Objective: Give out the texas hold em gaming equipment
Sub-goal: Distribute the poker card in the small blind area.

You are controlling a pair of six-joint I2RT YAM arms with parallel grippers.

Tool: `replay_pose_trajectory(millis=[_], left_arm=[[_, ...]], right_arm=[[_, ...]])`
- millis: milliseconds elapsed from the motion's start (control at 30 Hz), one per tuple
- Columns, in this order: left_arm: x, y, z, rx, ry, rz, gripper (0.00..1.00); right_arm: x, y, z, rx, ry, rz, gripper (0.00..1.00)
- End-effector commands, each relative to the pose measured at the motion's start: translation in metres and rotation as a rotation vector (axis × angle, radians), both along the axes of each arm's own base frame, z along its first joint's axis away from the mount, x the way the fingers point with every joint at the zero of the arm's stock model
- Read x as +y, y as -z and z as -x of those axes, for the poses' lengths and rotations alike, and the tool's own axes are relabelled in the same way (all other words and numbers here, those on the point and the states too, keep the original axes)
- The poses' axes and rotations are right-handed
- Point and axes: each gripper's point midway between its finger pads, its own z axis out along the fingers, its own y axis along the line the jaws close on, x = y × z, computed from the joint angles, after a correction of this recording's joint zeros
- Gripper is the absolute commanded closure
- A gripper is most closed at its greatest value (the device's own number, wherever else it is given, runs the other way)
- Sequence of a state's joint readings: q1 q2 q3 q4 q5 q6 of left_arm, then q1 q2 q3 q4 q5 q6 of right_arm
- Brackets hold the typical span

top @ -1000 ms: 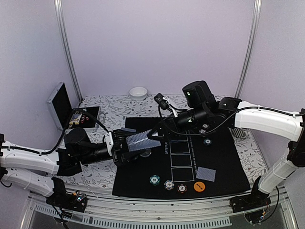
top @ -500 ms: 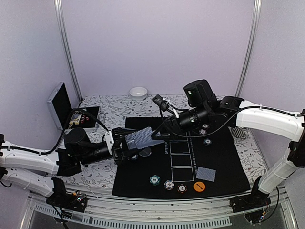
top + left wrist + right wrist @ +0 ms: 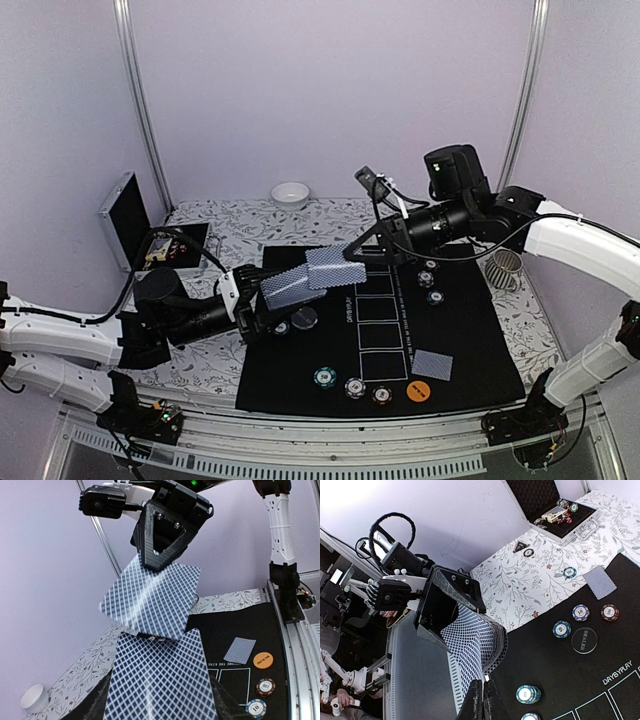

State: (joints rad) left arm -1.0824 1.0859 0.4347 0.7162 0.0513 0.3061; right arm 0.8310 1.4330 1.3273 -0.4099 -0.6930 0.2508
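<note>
The worktop (image 3: 230, 235) carries a black mat (image 3: 470, 330) beneath both hands. An open case (image 3: 130, 215) stands behind the left hand (image 3: 268, 303). The left hand is clamped on a deck (image 3: 283, 290), backs up, held above the mat. The right hand (image 3: 356, 250) is closed, pinching one card (image 3: 335, 268) by its far edge. This card hangs over the deck's far end; contact cannot be determined. A loose card (image 3: 432, 365) lies flat on the mat, nearer the robot than the right hand. Beside it sit an orange disc (image 3: 418, 391) and three chips (image 3: 354, 387). More chips (image 3: 435, 296) lie below the right arm.
</note>
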Motion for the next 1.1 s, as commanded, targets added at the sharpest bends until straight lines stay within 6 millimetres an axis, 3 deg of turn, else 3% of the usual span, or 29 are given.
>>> replay_pose_trajectory(millis=[0,100,200,300,467,567,633,800,1000,1033,1067], left_arm=[[0.003,-0.004,0.003,-0.005,-0.010,0.018,0.44],[0.004,-0.005,0.003,-0.005,-0.011,0.021,0.44],[0.006,-0.004,0.003,-0.005,-0.014,0.020,0.44],[0.007,-0.004,0.003,-0.005,-0.016,0.022,0.44],[0.008,-0.003,0.004,-0.004,-0.017,0.022,0.44],[0.011,-0.003,0.004,-0.002,-0.025,0.025,0.44],[0.013,-0.002,0.003,-0.001,-0.031,0.024,0.44],[0.017,0.000,0.004,0.004,-0.040,0.018,0.44],[0.018,-0.001,0.004,-0.005,-0.046,0.017,0.44],[0.018,-0.002,0.004,-0.006,-0.046,0.018,0.44],[0.018,-0.001,0.004,-0.006,-0.045,0.017,0.44]], right_arm=[[-0.031,-0.040,-0.010,-0.051,0.054,-0.076,0.98],[-0.075,-0.039,-0.054,-0.088,0.271,-0.053,0.98],[-0.150,-0.014,-0.120,-0.116,0.666,0.062,0.98],[-0.220,0.038,-0.159,-0.095,0.984,0.217,0.98],[-0.283,0.115,-0.196,0.004,1.200,0.325,0.98],[-0.301,0.156,-0.210,0.088,1.244,0.353,0.98],[-0.302,0.177,-0.216,0.133,1.245,0.358,0.98],[-0.305,0.213,-0.223,0.183,1.255,0.417,0.98],[-0.314,0.230,-0.218,0.201,1.287,0.465,0.96],[-0.314,0.229,-0.217,0.197,1.291,0.467,0.91],[-0.316,0.229,-0.216,0.195,1.297,0.471,0.77]])
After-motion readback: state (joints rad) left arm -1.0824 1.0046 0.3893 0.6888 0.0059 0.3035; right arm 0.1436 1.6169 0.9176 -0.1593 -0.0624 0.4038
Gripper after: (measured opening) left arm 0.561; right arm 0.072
